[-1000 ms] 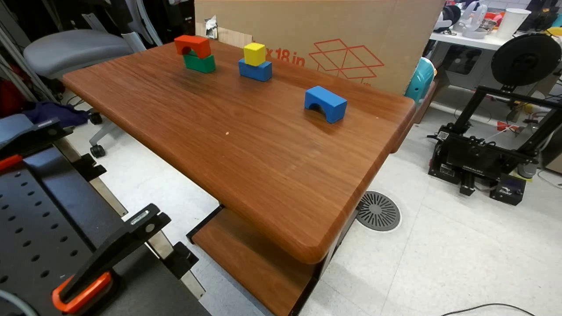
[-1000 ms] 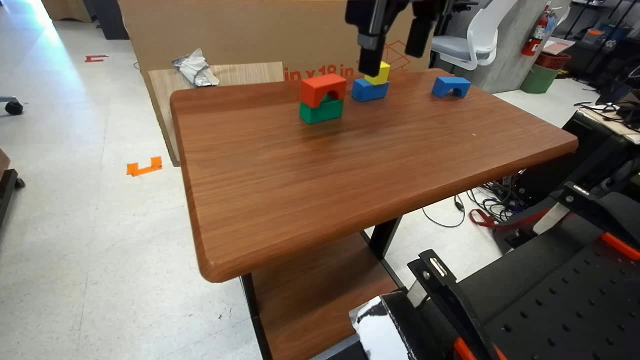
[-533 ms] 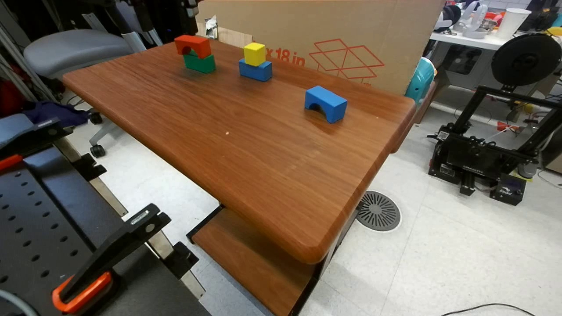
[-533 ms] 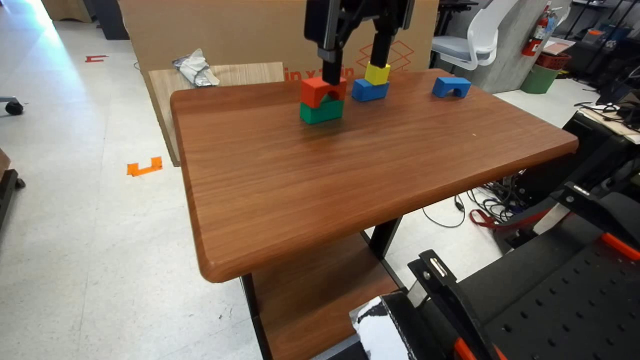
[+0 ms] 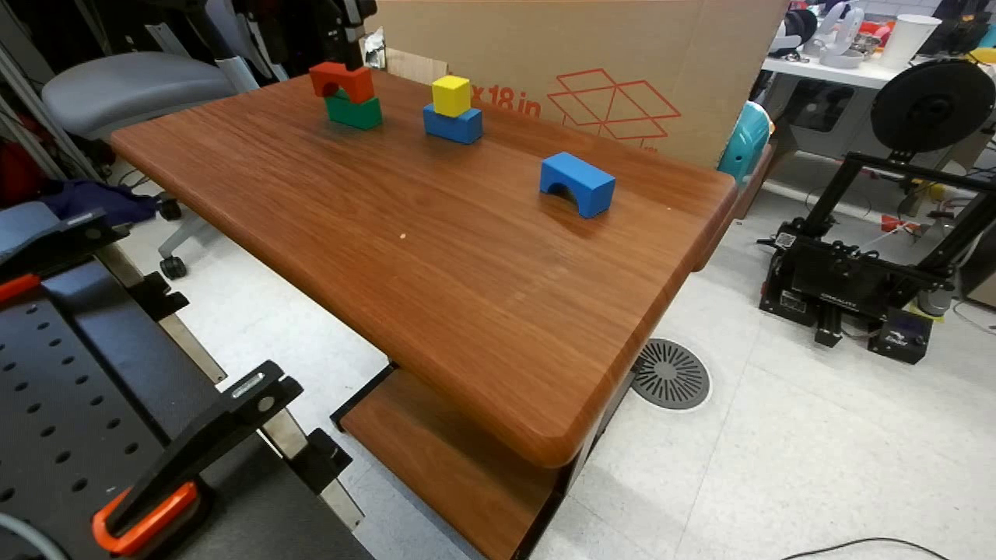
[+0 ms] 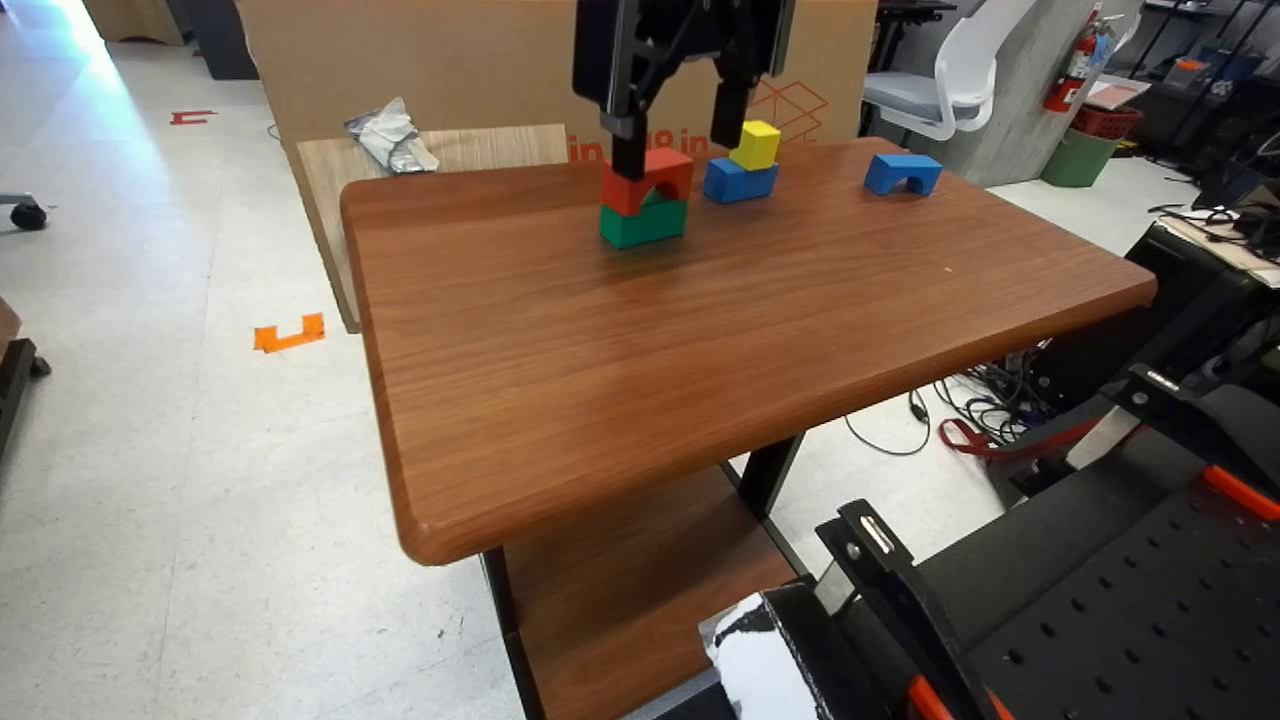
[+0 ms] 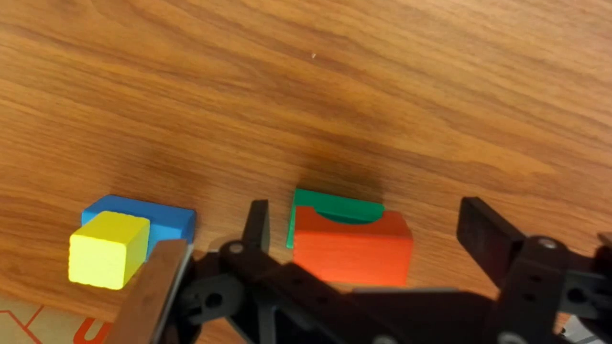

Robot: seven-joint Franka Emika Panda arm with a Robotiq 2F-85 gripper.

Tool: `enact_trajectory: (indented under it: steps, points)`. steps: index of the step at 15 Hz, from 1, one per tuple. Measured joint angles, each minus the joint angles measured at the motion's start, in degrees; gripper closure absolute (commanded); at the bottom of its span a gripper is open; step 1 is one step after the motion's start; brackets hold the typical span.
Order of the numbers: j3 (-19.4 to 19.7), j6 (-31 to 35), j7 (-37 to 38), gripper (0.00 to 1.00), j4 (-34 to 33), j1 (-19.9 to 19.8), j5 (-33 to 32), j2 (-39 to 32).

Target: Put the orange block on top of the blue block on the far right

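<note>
Gripper [image 7: 365, 212] spread near orange block [image 7: 354, 255]; white cup [image 5: 909, 40] on desk [image 5: 821, 71].

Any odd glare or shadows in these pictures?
In an exterior view, glare brightens the floor at upper left; in an exterior view, shade lies under the notched blue block; in the wrist view, a soft shadow falls beside the green block and the end effector looks dark.

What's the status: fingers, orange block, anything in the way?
Fingers open, nothing gripped. Orange block on green block. Possible obstacle en route to arched blue block: yellow cube on plain blue block.
</note>
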State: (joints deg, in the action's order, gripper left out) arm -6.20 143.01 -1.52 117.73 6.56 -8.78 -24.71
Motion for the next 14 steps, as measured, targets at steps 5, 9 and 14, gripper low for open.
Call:
enact_trajectory:
  steps: [5,9,14]
  points:
    - [0.4,-0.2,1.4,0.00,-1.7,0.7,0.0,-1.3]
    - [1.2,-1.3,2.4,0.00,-3.0,1.5,-0.1,-2.5]
    - [1.5,-3.6,2.9,0.22,-4.9,1.9,-0.1,-3.8]
